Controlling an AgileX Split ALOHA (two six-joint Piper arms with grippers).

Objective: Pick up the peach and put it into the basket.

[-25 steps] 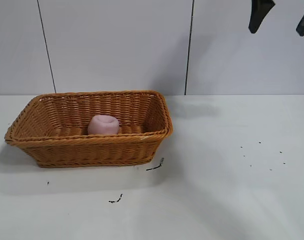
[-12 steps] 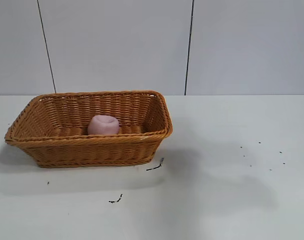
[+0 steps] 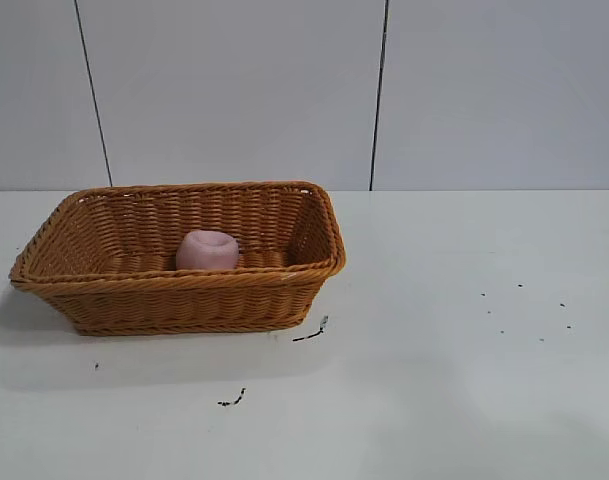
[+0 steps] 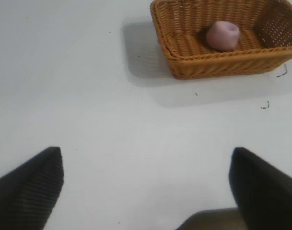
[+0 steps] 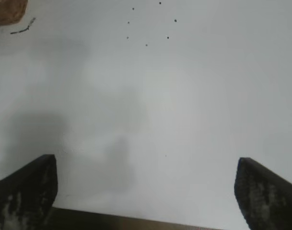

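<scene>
- The peach (image 3: 207,249) sits on the floor of the basket (image 3: 184,295), dimple upward, close to the near wall. In the left wrist view it lies well ahead of the left end effector (image 4: 146,187), far beyond its fingertips, inside the basket's rim.
- Judged from how things lie, the placing looks done, so little remains to go wrong. The main risk I see is either arm sweeping back over the basket and catching the braided rim, which could drag or tip it.
- The peach is round and rests loose. A knock to the basket could roll it along the woven floor, though the flared walls would likely keep it in.
- The left end effector is spread wide with nothing between its fingers, above bare table (image 4: 88,120), with the basket far off in front of it.
- The right end effector (image 5: 146,191) is likewise wide apart and holds nothing. It hangs over bare table with scattered dark specks (image 5: 148,26) ahead of it and only a corner of the basket at the far edge of its view.
- Against a second ago: two dark fingertips then showed at the top right of the exterior view. They are gone now, and the soft shadow they cast on the table has faded.
- Peach and basket have not shifted.
</scene>
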